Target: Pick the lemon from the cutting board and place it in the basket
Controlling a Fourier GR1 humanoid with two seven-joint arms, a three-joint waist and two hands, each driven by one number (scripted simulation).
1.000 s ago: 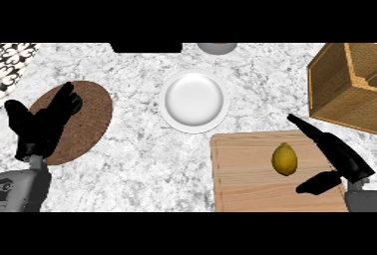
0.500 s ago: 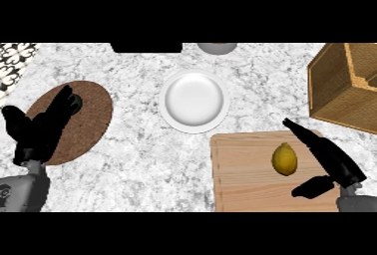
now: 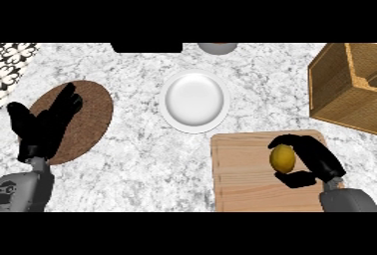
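The lemon [image 3: 282,158] lies on the wooden cutting board [image 3: 243,189] at the lower right of the marble desk [image 3: 147,164], its long axis running roughly up and down the view. The right robot hand [image 3: 313,162] wraps it from the right side, fingers arching over the upper end and the thumb curling in beneath the lower end, so it looks to be grasping the fruit, though whether every finger touches the rind cannot be told. A lemon is likely light, stiff enough to bear a squeeze without bruising, and not fragile; its waxy, rounded skin is the difficulty, since a pinch at the tapered tips may let it squirt out. The safer hold is probably around the fat middle, with fingers and thumb on opposite sides. The wooden basket [image 3: 346,84] stands at the upper right, near the board but apart from it, and its tall wall will probably call for a clear lift before the fruit goes over the rim. The left robot hand [image 3: 44,127] rests released, fingers up, over the brown round mat [image 3: 92,117]; a white plate [image 3: 194,101] sits between.
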